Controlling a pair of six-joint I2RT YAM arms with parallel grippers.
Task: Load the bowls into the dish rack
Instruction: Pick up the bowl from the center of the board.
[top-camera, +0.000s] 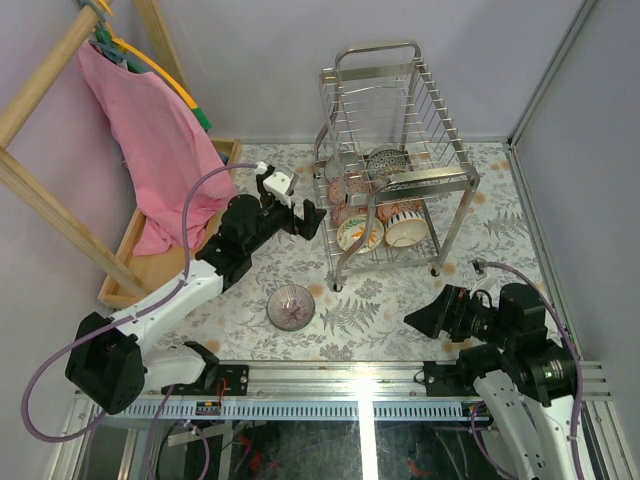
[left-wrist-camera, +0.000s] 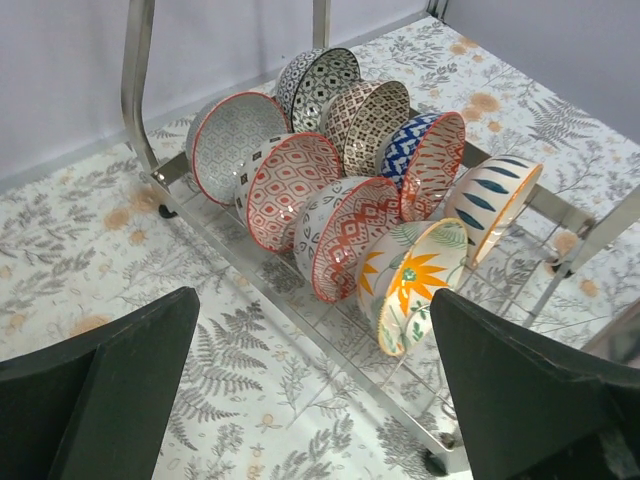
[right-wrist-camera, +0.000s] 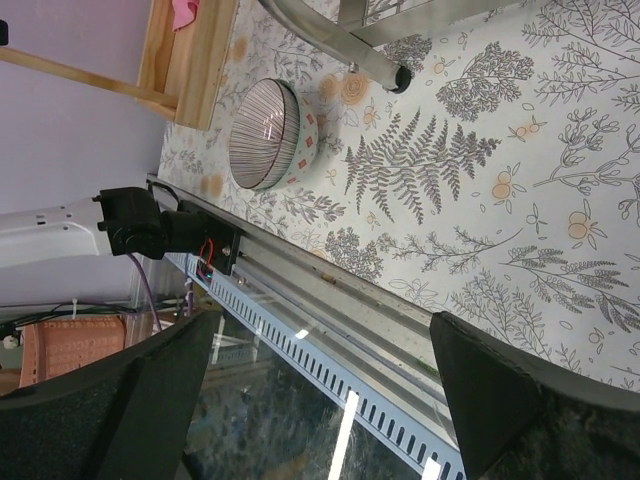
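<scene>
The dish rack (top-camera: 440, 180) stands at the back centre of the table, and several patterned bowls (top-camera: 360, 232) lean in its lower tier. In the left wrist view these bowls (left-wrist-camera: 345, 235) stand on edge in rows on the rack's wire floor (left-wrist-camera: 300, 315). My left gripper (top-camera: 312, 220) hangs open just left of the rack, its jaws (left-wrist-camera: 315, 400) holding nothing. Two nested bowls, a striped one on top, sit on the table in front of the rack; they also show in the right wrist view (right-wrist-camera: 268, 135). My right gripper (top-camera: 420, 317) is open and empty over the table's near edge (right-wrist-camera: 320, 400), to the right of those bowls.
A wooden tray (top-camera: 150, 262) lies at the left under a wooden frame (top-camera: 40, 200) hung with a pink cloth. A metal rail (top-camera: 350, 385) runs along the near edge. A rack leg (right-wrist-camera: 375, 62) stands near the nested bowls. Walls close the back and right.
</scene>
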